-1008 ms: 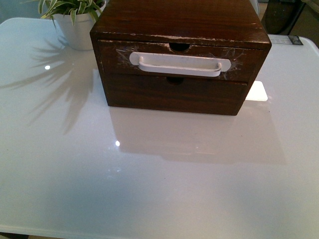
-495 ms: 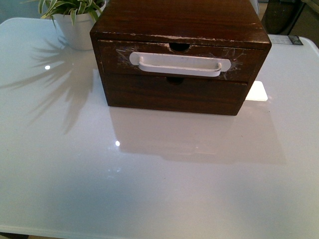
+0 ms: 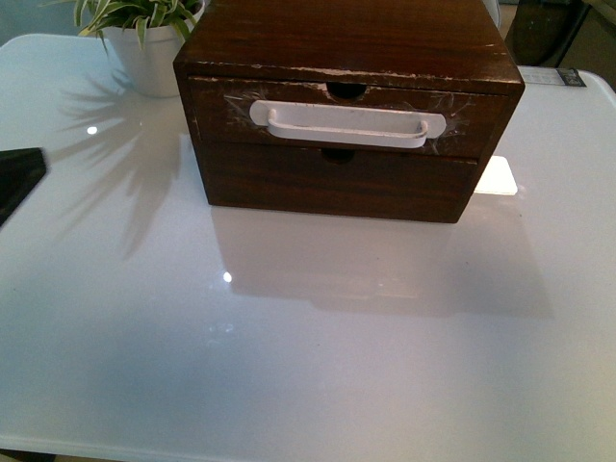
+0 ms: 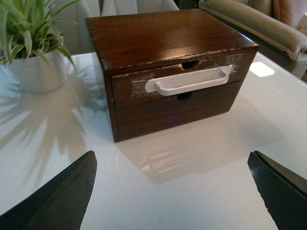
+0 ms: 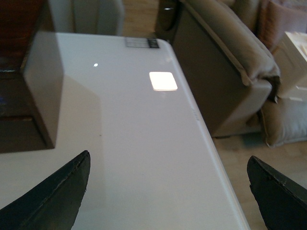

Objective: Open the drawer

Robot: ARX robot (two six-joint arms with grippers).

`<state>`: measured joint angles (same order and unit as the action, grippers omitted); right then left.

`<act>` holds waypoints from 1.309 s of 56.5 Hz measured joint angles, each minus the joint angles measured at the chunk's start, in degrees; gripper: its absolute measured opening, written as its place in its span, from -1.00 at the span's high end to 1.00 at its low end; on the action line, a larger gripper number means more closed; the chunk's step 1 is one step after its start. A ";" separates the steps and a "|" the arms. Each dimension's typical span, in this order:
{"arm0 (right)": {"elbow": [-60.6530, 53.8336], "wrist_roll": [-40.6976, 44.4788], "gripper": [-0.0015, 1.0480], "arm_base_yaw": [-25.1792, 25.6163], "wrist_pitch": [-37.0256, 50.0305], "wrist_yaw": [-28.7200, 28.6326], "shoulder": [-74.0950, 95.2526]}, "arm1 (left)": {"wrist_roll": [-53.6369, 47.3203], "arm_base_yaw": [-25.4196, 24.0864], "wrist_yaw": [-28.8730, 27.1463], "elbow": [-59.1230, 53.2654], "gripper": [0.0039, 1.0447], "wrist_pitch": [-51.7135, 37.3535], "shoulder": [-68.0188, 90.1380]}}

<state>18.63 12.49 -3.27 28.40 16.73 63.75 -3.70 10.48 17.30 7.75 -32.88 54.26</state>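
Observation:
The drawer (image 3: 221, 111) is the upper front of a dark-brown wooden box (image 3: 346, 38); it carries a long white bar handle (image 3: 346, 125) and sits flush with the box front. In the left wrist view the drawer (image 4: 129, 88) and its handle (image 4: 189, 80) lie well ahead of my open left gripper (image 4: 172, 191), which has only bare table between its fingers (image 4: 62, 196). One dark fingertip (image 3: 14, 178) shows at the front view's left edge. My right gripper (image 5: 168, 191) is open over the table beside the box's right side (image 5: 24, 96), holding nothing.
A plain lower drawer front (image 3: 337, 183) sits under the handled one. A potted plant (image 3: 144, 38) stands left of the box. The glossy white table (image 3: 289, 366) shows a bright square patch (image 3: 499, 176) right of the box. A sofa (image 5: 225, 62) lies past the table's right edge.
A dark fingertip of my left gripper has come into the front view at the left edge. The box and its drawer have not moved.

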 joint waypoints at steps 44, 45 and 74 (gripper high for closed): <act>22.40 43.63 -0.83 -10.71 -6.56 -23.87 35.89 | -31.61 7.65 8.31 24.85 -0.84 -20.87 52.65; 22.93 44.39 -0.83 -10.78 -6.91 -24.00 36.50 | -31.98 7.78 8.31 25.55 -0.84 -20.68 53.16; 34.34 51.89 -0.83 -11.76 -13.86 -30.73 46.84 | -38.56 10.86 8.70 39.06 -0.84 -16.76 64.26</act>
<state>52.97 64.38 -15.03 14.55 -14.00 110.59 -42.26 21.34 26.00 46.81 -49.65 118.52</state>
